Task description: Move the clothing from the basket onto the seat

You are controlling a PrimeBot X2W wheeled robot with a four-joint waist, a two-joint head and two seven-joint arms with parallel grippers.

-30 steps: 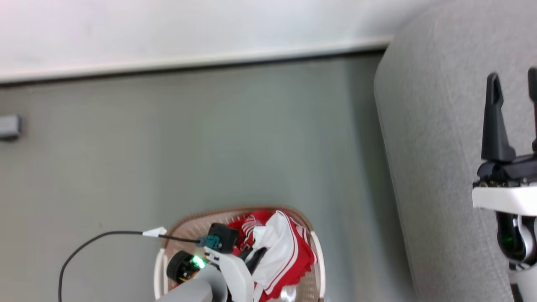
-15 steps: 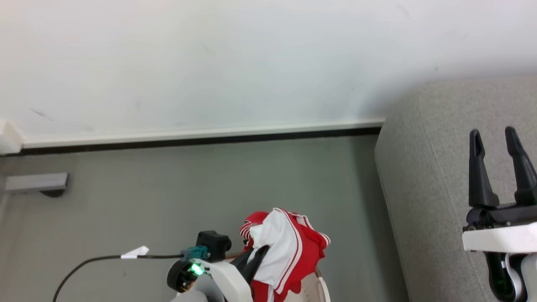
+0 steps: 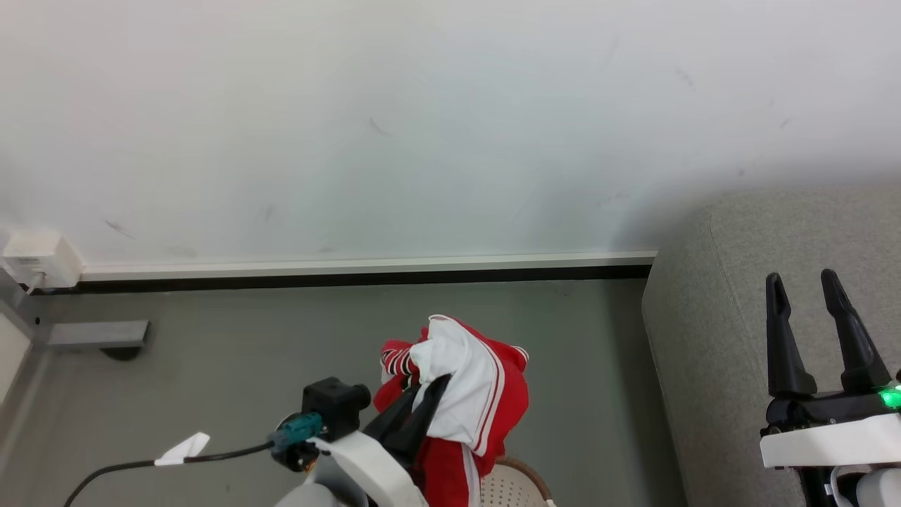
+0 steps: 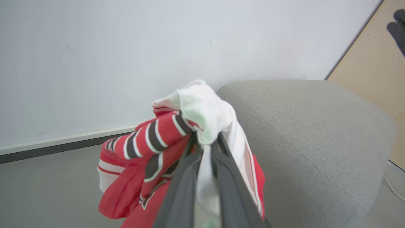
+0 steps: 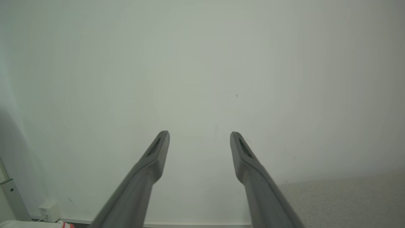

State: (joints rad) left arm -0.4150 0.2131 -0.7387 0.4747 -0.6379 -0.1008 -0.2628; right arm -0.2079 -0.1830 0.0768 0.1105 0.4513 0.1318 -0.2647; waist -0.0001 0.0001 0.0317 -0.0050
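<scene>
My left gripper point(image 3: 426, 386) is shut on the red and white clothing point(image 3: 468, 394), which hangs bunched from its dark fingers above the basket point(image 3: 514, 482). Just a slice of the basket's cream wall and brown rim peeks in at the bottom edge of the head view. In the left wrist view the clothing point(image 4: 164, 139) shows a striped ribbed cuff and a white fold pinched at the tips of my left gripper point(image 4: 204, 139). The grey seat point(image 3: 711, 338) rises at the right, and the seat point(image 4: 303, 133) lies just right of the clothing. My right gripper point(image 3: 802, 292) is open and empty over the seat, and in its own wrist view my right gripper point(image 5: 200, 136) faces the wall.
A white wall with a white-and-black baseboard point(image 3: 352, 271) runs along the back above a grey floor point(image 3: 246, 366). A white socket box point(image 3: 39, 257) and a grey bracket point(image 3: 95, 334) sit at the far left. A black cable point(image 3: 141, 465) with a white tag trails from my left wrist.
The camera has tilted upward, so the basket has slid almost out of the bottom. My left gripper has lifted the clothing up out of the basket. The right gripper stays open.
</scene>
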